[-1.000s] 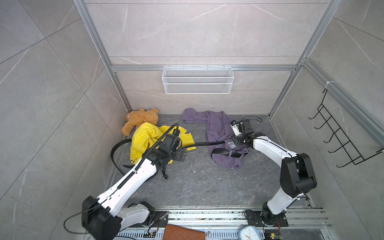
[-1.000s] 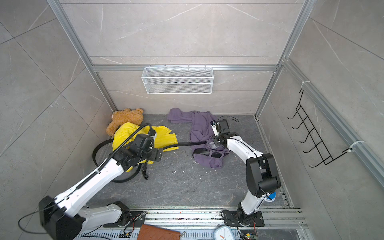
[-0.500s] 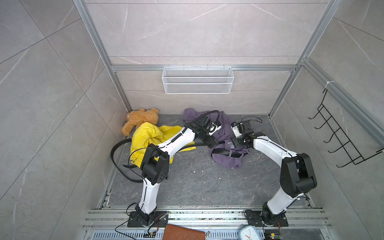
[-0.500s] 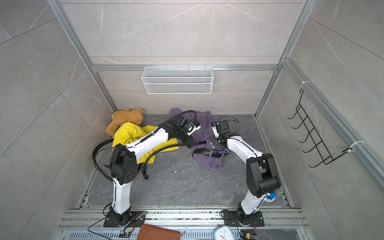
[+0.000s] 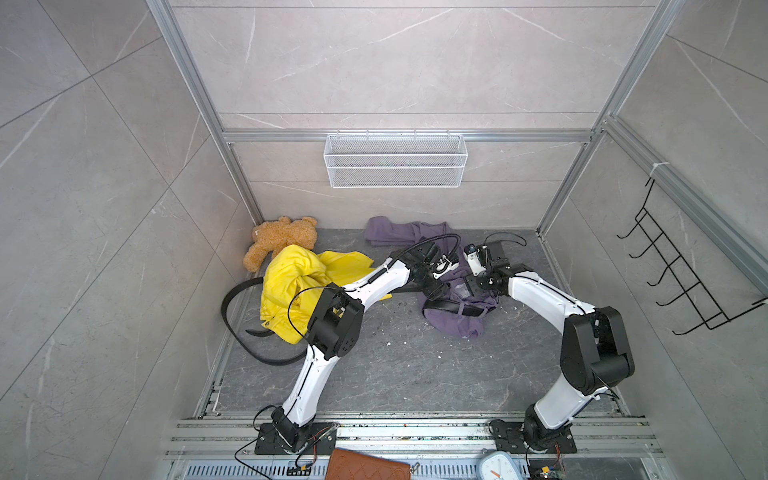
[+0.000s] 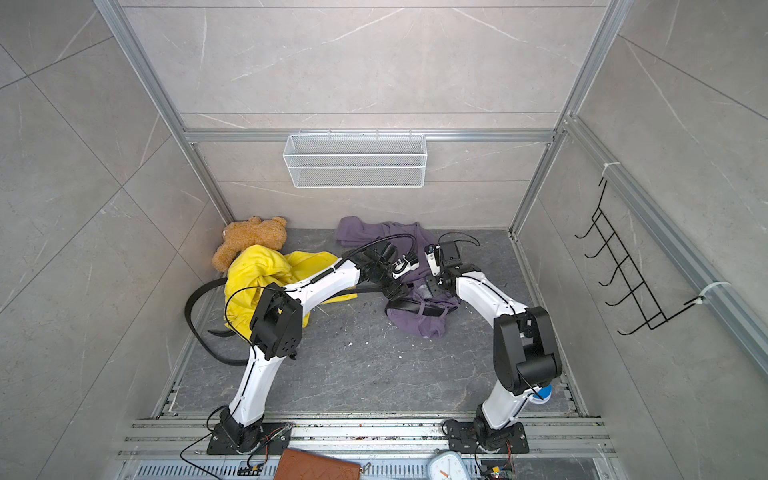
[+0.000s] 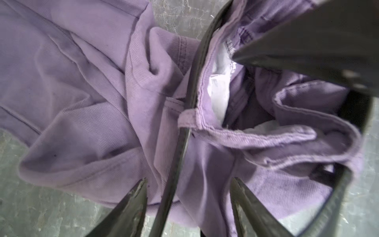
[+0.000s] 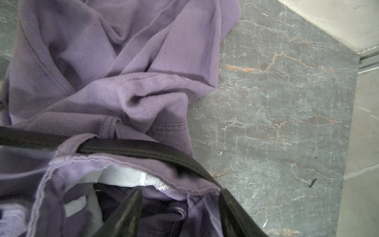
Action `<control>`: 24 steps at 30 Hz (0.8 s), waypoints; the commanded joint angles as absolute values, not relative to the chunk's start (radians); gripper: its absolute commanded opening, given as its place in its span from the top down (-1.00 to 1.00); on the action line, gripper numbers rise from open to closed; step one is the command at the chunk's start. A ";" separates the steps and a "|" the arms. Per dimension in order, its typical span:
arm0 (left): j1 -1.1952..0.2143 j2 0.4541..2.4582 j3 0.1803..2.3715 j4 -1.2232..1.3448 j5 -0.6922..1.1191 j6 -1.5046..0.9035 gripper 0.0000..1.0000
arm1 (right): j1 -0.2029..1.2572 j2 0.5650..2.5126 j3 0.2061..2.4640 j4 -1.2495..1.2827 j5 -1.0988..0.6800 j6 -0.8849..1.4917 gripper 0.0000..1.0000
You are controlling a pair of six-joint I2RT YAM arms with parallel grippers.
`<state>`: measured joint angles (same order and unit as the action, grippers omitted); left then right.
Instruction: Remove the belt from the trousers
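The purple trousers point(image 5: 457, 324) lie crumpled at the back middle of the floor. A black belt point(image 5: 232, 324) loops by the left wall, passes under a yellow garment and threads the waistband loops point(image 7: 194, 82). My left gripper point(image 7: 188, 179) hovers at the waistband's left side point(image 5: 434, 286), open, and the belt strap runs between its fingers untouched. My right gripper point(image 8: 180, 190) is at the waistband's right side point(image 5: 478, 286), jaws apart. One of its fingers is inside the trousers point(image 8: 123, 61) and the other is outside against the belt point(image 8: 131, 148).
A yellow garment point(image 5: 291, 282) and a teddy bear point(image 5: 278, 241) lie at the back left. A white wire basket point(image 5: 395, 162) hangs on the back wall, a black hook rack point(image 5: 673, 282) on the right wall. A brown wallet point(image 5: 365, 467) and a clock point(image 5: 496, 467) sit by the front rail.
My left arm has swung from the yellow garment over to the trousers' waistband, and its jaws have narrowed around the belt strap. The right gripper has stayed at the waistband.
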<state>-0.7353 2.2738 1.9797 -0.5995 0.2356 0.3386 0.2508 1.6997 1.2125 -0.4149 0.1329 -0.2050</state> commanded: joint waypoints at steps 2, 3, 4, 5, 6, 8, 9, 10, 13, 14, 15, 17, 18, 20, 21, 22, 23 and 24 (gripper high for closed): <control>-0.730 2.285 1.988 -0.572 0.215 0.365 -0.14 | 0.248 1.705 1.207 -0.437 0.123 -0.177 -0.26; -0.731 2.276 1.974 -0.557 0.216 0.365 -0.10 | 0.247 1.707 1.205 -0.437 0.121 -0.176 -0.26; -0.732 2.264 1.952 -0.533 0.214 0.361 -0.09 | 0.247 1.708 1.204 -0.436 0.121 -0.173 -0.26; -0.729 2.251 1.935 -0.512 0.209 0.358 -0.07 | 0.247 1.710 1.204 -0.437 0.121 -0.175 -0.26; -0.726 2.238 1.921 -0.492 0.204 0.352 -0.03 | 0.247 1.710 1.204 -0.438 0.120 -0.174 -0.26; -0.719 2.220 1.903 -0.455 0.205 0.338 0.04 | 0.247 1.710 1.205 -0.437 0.114 -0.172 -0.26; -0.712 2.226 1.915 -0.458 0.211 0.335 0.08 | 0.247 1.712 1.205 -0.439 0.114 -0.173 -0.26; -0.711 2.247 1.943 -0.489 0.218 0.343 0.12 | 0.247 1.715 1.205 -0.437 0.111 -0.170 -0.26; -0.712 2.292 1.999 -0.565 0.250 0.366 0.28 | 0.246 1.717 1.207 -0.439 0.107 -0.167 -0.27; -0.712 2.288 1.986 -0.559 0.263 0.367 0.35 | 0.246 1.718 1.207 -0.440 0.106 -0.166 -0.27; -0.714 2.284 1.974 -0.552 0.266 0.366 0.54 | 0.247 1.720 1.204 -0.441 0.105 -0.162 -0.28; -0.716 2.273 1.957 -0.543 0.250 0.363 0.91 | 0.247 1.729 1.201 -0.438 0.103 -0.154 -0.32; -0.715 2.263 1.947 -0.538 0.239 0.365 1.00 | 0.246 1.736 1.197 -0.438 0.103 -0.150 -0.34; -0.713 2.226 1.913 -0.507 0.217 0.360 1.00 | 0.246 1.751 1.195 -0.433 0.100 -0.144 -0.40; -0.711 2.198 1.889 -0.488 0.209 0.356 1.00 | 0.247 1.761 1.194 -0.432 0.105 -0.140 -0.43; -0.710 2.168 1.861 -0.466 0.199 0.351 1.00 | 0.247 1.771 1.196 -0.428 0.112 -0.138 -0.47; -0.707 2.126 1.821 -0.435 0.192 0.344 1.00 | 0.247 1.786 1.198 -0.424 0.128 -0.138 -0.51; -0.703 2.081 1.780 -0.403 0.184 0.344 1.00 | 0.246 1.800 1.205 -0.423 0.152 -0.139 -0.53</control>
<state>-0.7174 2.2330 1.8374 -0.4690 0.2127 0.3557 0.2481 1.7596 1.2095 -0.4141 0.1173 -0.1577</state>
